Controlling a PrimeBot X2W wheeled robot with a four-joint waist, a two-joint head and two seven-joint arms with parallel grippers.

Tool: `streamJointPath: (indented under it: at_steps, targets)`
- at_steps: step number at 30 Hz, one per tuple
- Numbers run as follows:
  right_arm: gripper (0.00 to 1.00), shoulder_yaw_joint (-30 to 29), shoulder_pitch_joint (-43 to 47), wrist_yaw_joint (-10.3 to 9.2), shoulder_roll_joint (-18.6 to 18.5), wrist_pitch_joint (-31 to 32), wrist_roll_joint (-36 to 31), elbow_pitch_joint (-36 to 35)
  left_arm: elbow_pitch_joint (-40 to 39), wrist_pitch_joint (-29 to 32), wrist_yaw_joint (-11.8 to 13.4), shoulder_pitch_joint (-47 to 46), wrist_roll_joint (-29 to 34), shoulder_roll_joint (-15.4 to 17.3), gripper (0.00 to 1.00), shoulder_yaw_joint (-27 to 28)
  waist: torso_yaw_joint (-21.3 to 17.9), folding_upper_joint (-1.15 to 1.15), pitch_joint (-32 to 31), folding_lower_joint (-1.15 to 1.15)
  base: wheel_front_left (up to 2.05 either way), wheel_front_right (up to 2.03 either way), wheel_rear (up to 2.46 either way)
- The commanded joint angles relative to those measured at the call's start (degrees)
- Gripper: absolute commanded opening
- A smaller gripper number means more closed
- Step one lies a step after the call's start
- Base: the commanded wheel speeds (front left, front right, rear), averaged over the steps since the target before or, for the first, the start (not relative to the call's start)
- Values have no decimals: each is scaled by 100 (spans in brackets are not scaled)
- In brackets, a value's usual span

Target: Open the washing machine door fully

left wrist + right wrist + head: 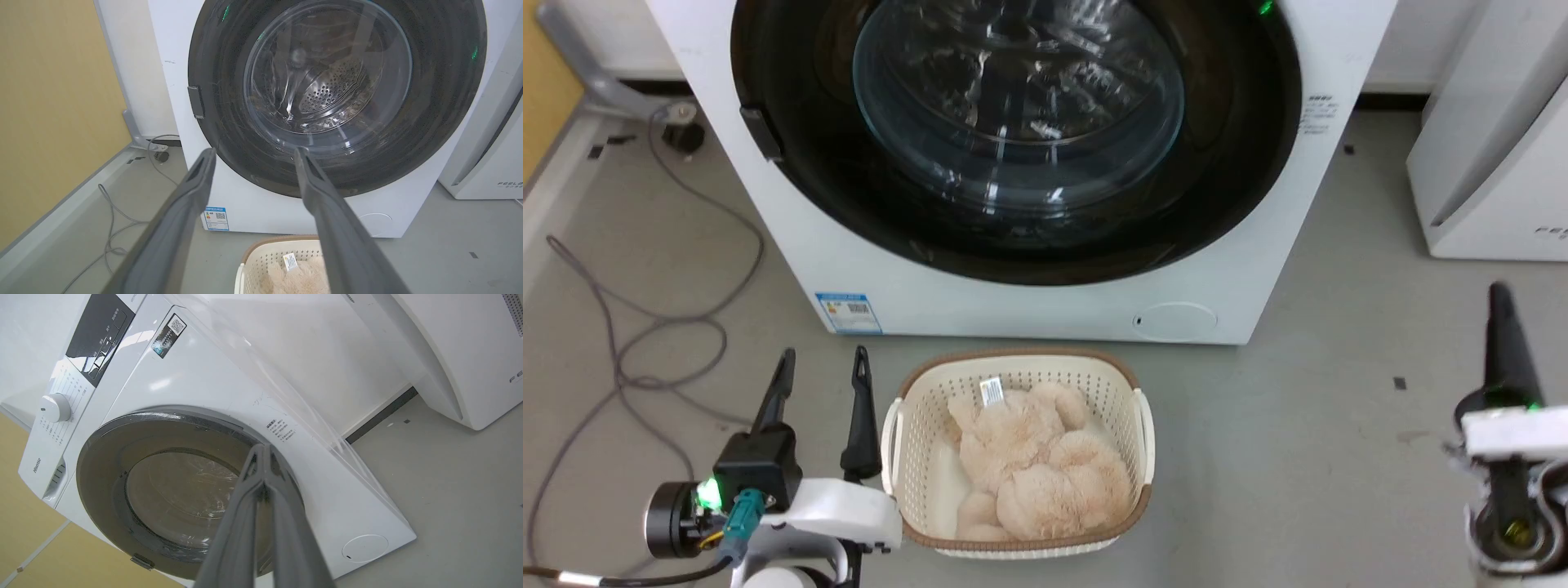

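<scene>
The washing machine door (1017, 122) sits shut, flush in the front of the white washing machine (1029, 306). The left gripper (823, 353) stands spread and empty beside a laundry basket (1013, 359). The right gripper (1498, 296), fingers pressed together on nothing, hovers over open grey floor (1339, 408).
</scene>
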Motion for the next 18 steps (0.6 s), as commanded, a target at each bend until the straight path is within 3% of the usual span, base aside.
streamJointPath:
  at_steps: [1,18]
  targets:
    - [0,-51,-194,4,-81,-41,160,89,-36,-59,38,-117,-7,5,100,-10,25,0,90,0,0,0,0]
    - [0,101,-2401,4,-759,-71,928,1587,-147,-262,101,-666,-54,5,100,5,227,0,938,0,0,0,0]
